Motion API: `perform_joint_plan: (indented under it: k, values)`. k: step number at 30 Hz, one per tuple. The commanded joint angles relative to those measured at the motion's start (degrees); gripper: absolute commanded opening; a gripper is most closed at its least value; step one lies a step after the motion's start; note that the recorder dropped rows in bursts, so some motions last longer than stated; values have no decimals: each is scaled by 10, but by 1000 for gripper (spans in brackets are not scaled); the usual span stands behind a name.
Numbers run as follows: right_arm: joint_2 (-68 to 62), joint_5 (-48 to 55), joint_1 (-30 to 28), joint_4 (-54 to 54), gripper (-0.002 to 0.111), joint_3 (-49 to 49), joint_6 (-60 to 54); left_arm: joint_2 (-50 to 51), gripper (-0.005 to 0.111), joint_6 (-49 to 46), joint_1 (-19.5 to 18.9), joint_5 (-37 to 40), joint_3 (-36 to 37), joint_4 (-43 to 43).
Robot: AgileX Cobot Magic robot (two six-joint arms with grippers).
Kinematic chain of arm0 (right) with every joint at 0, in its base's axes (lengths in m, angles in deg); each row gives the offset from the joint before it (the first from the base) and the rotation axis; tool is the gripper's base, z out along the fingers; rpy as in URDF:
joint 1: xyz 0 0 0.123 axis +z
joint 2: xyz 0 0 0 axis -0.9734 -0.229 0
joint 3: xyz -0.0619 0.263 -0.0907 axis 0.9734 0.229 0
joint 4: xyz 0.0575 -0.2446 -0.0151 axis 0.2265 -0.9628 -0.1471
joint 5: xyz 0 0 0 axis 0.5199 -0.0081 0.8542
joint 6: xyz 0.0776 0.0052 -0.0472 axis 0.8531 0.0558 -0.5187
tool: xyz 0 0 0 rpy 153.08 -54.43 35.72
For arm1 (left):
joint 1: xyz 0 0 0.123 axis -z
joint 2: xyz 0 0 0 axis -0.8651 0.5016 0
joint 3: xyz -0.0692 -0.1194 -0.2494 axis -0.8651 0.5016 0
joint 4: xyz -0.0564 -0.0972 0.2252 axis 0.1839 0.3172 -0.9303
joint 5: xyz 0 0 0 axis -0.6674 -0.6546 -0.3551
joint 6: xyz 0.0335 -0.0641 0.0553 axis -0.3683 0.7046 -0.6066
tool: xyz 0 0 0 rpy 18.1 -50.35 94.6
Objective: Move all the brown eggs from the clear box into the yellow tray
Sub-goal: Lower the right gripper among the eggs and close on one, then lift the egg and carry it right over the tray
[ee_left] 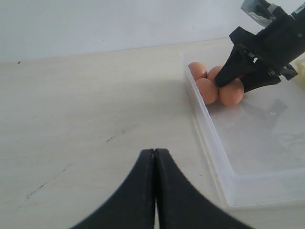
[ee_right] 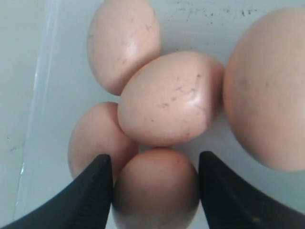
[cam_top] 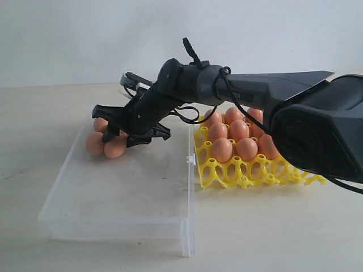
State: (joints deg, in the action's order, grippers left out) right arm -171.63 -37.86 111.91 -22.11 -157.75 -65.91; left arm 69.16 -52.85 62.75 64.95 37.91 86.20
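"Brown eggs huddle in the far left corner of the clear box. Is that all that remains of the job?"

"It looks so. Five show in the right wrist view, touching one another. The others sit in the yellow tray, which stands on the tabletop just beside the box's right wall, its near cups empty."

"And the pincers?"

"The right gripper reaches across into that corner, jaws apart and straddling one egg. Its fingers lie close against the shell, and I cannot tell whether they press yet. The left gripper hangs over bare tabletop outside the box, fingers together, holding nothing."

"What makes this pick clean?"

"In my judgement, it should close slowly and evenly on the widest part of that egg, because a smooth oval will likely squirt out of an off-centre squeeze. A neighbouring egg touches it, and a third egg sits just beside one finger. So lift straight up before swinging toward the tray, or the cluster may get knocked against the wall and roll."
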Motion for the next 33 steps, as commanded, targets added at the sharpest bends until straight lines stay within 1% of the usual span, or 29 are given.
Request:
perform_joint_plan:
  k: [1,3,6,9,12,15,20,22,25,26,27,28,29,30,31,32,33]
  values:
    - [5,-9,1,-1,0,-3,-43,-3,0,1,-1,-6,-2,1]
    - [15,-18,1,-1,0,-3,-53,-3,0,1,-1,-6,-2,1]
    - [43,-63,8,-1,0,19,-72,-3,0,1,-1,-6,-2,1]
    - [91,-133,14,-3,0,82,-102,-3,0,1,-1,-6,-2,1]
    - [144,-212,19,-7,0,167,-136,-3,0,1,-1,-6,-2,1]
    - [209,-303,23,-7,0,272,-183,-3,0,1,-1,-6,-2,1]
    - [355,-494,23,-2,0,495,-276,-3,0,1,-1,-6,-2,1]
    - [414,-537,17,15,0,568,-335,-3,0,1,-1,-6,-2,1]
    - [494,-545,-10,51,0,653,-413,-3,0,1,-1,-6,-2,1]
    - [539,-545,-35,71,0,696,-440,-3,0,1,-1,-6,-2,1]
    - [557,-544,-51,77,0,716,-449,-3,0,1,-1,-6,-2,1]
    - [580,-535,-84,78,0,747,-458,-3,0,1,-1,-6,-2,1]
    - [588,-523,-103,78,0,758,-464,-3,0,1,-1,-6,-2,1]
    - [592,-491,-141,69,0,772,-471,-3,0,1,-1,-6,-2,1]
    - [592,-469,-155,64,0,773,-471,-3,0,1,-1,-6,-2,1]
    - [585,-445,-181,43,0,773,-467,-3,0,1,-1,-6,-2,1]
    - [579,-443,-193,27,0,773,-449,-3,0,1,-1,-6,-2,1]
